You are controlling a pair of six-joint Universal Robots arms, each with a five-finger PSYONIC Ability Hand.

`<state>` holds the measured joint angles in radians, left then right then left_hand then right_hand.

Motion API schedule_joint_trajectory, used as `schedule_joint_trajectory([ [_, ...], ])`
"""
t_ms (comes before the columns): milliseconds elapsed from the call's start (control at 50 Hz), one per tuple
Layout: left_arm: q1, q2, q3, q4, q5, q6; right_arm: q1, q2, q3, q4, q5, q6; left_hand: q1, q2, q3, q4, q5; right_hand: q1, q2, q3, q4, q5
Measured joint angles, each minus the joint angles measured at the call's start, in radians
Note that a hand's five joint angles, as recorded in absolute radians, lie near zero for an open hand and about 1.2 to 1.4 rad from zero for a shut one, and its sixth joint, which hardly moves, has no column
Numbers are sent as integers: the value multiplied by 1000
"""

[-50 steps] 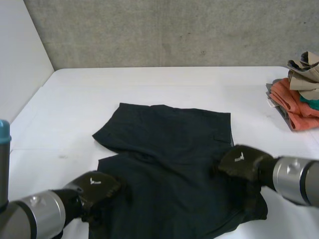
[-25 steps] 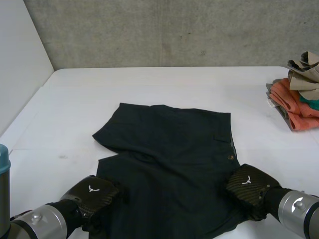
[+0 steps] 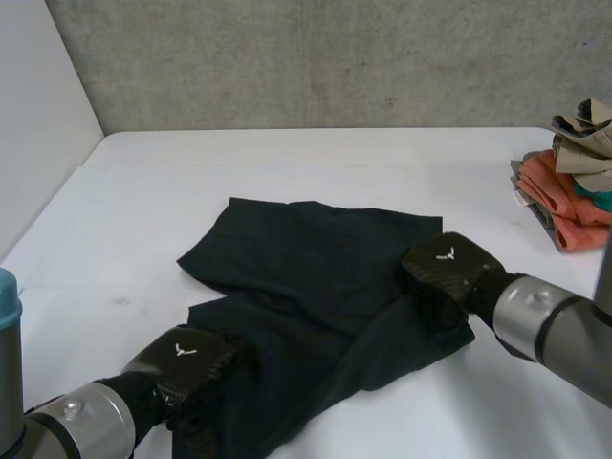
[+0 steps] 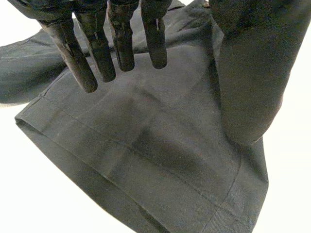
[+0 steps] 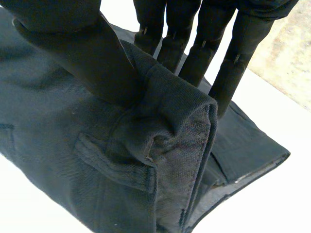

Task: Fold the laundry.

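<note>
On the white surface (image 3: 287, 158), the dark woven fabric shorts (image 3: 316, 253) lie in the middle, toward the near edge. Their outline has changed within the last second. The near-right portion, previously flat beside the near edge, has been raised and drawn back toward the centre, forming a loose diagonal fold across the right half. The stack of orange, tan and teal garments (image 3: 574, 191) at the right edge is unchanged. The right hand (image 3: 445, 268) has travelled from the near-right corner of the shorts to their right side. It grips a bunched waistband section between thumb and fingers, next to a belt loop (image 5: 114, 162). The left hand (image 3: 186, 361) remains at the near-left hem with its fingers straight over the cloth, clamping nothing. Assessment: the first fold is in progress and has not yet been laid down or squared. In the head view the left hand covers the near-left corner of the shorts. Whether the left fingertips press the cloth or hover just above it cannot be determined.
</note>
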<state>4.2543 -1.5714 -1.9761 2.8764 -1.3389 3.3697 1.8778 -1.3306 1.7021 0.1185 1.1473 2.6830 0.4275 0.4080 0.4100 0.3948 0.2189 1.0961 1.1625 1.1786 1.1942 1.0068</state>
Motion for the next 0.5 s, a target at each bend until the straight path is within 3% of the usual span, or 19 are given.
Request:
schedule_joint_trajectory([
  [160,-18,-51,38,-15,-15,-40,31,83,-81,-12,131,38,0,0,0,2,3,0,0,0,0,2],
  [500,-54,-146,91,-52,-104,-42,33,87,-56,-88,187,48,48,68,68,89,89,0,0,5,1,2],
])
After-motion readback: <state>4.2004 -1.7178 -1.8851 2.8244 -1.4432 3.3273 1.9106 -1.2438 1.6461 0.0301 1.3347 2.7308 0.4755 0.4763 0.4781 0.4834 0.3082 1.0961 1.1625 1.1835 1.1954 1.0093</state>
